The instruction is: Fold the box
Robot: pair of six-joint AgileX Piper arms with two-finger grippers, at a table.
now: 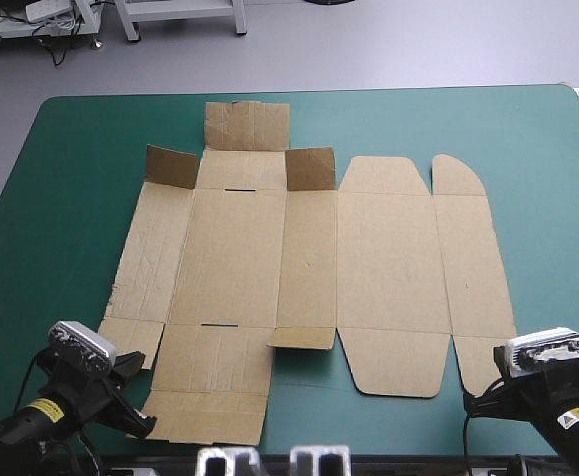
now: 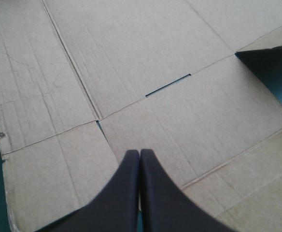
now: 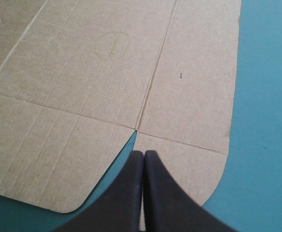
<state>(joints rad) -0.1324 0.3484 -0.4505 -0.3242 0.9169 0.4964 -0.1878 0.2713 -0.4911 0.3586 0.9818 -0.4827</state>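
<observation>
Barely started here: the box [image 1: 309,258], a cut sheet of brown corrugated board, lies pretty much flat in the middle of the desk [image 1: 61,198] with its teal-green cover. Only two small flaps [image 1: 310,169] on its far side and one on its near side stand up a bit. My left pincer [image 2: 140,152] and right pincer [image 3: 144,152] are both clenched on nothing, hovering over the sheet's near corners, so I reckon all the walls are yet to be raised and tucked.

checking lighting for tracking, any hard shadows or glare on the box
high view: even light on the box, no glare, two raised far flaps shaded darker; left wrist view: dark shadow under a lifted flap; right wrist view: neither
</observation>
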